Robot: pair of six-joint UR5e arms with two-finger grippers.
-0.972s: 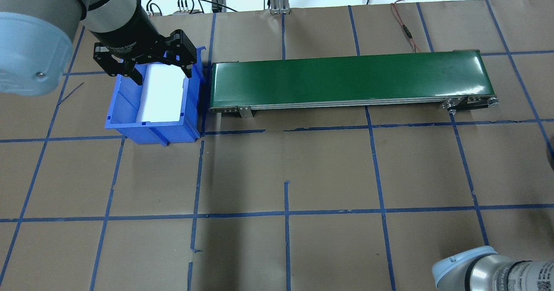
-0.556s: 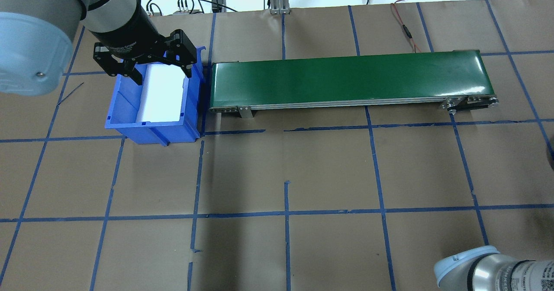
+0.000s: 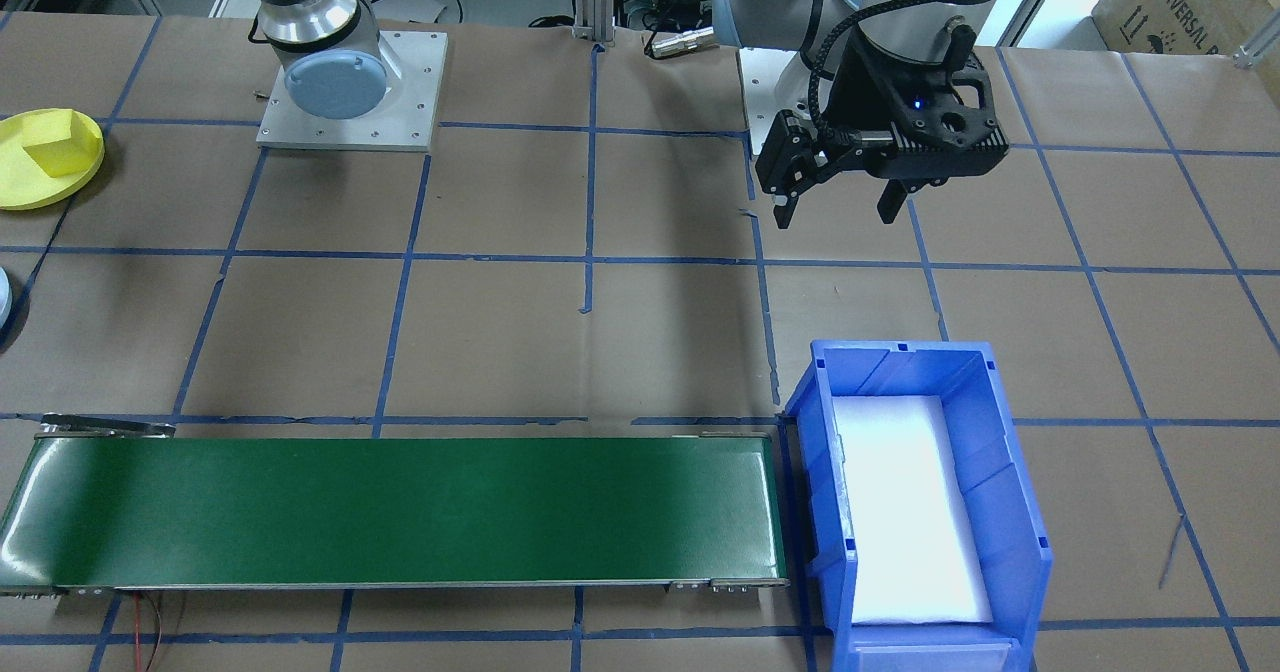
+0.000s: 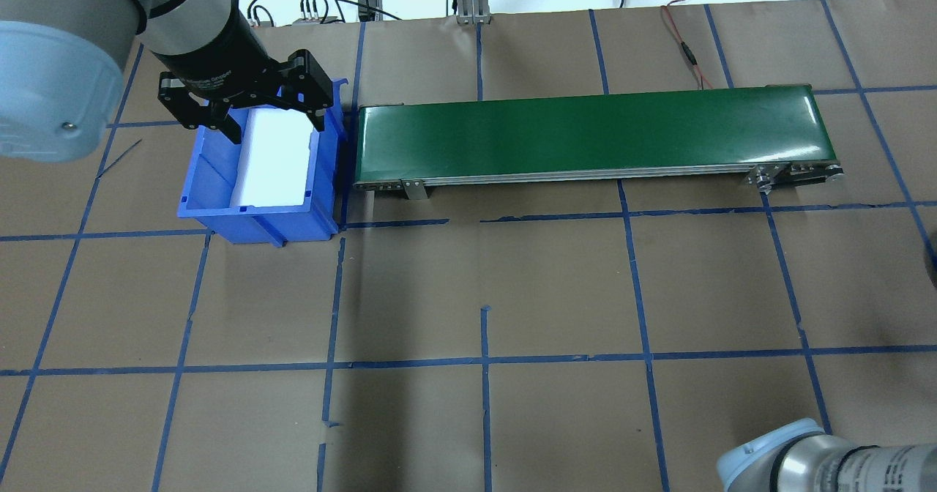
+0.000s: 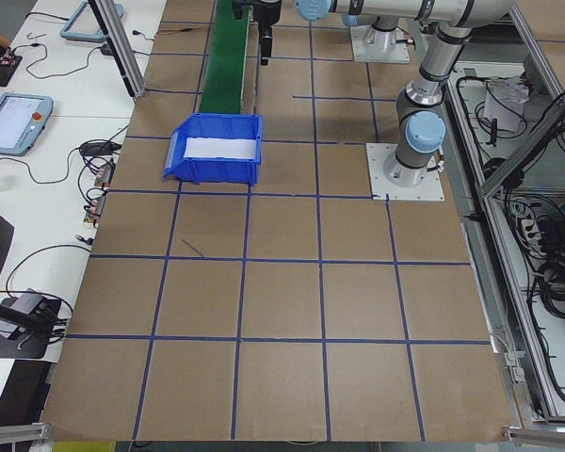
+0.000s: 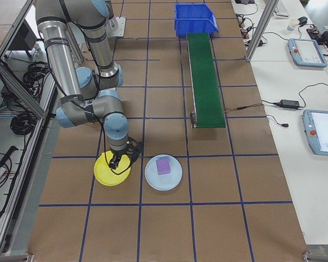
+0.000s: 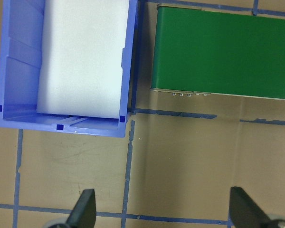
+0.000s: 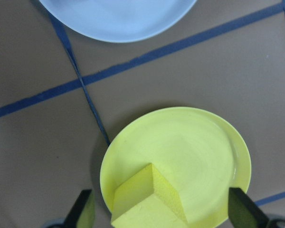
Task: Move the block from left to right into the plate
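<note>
- Round shallow yellow plastic plate lies on the brown paper table. In the front-facing view it sits at the 9 o'clock edge.
- Yellow foam block rests inside the plate, toward its 7 o'clock rim in the right wrist view, one corner pointing to the plate's middle.
- Right gripper hangs above the plate, fingers spread wide to either side of the block, not touching it.
- Pale blue round plate lies just beside the yellow plate, at its 3 o'clock in the right side view; a purple block sits in it.
- Left gripper hovers over the table with fingers parted and nothing between them. In the front-facing view it is at 12 o'clock from the blue plastic bin.
- White foam pad lines the bin floor.
- Long green conveyor belt runs from the bin's side toward 3 o'clock in the overhead view, its end just beside the bin wall.
- Blue tape lines grid the table.
</note>
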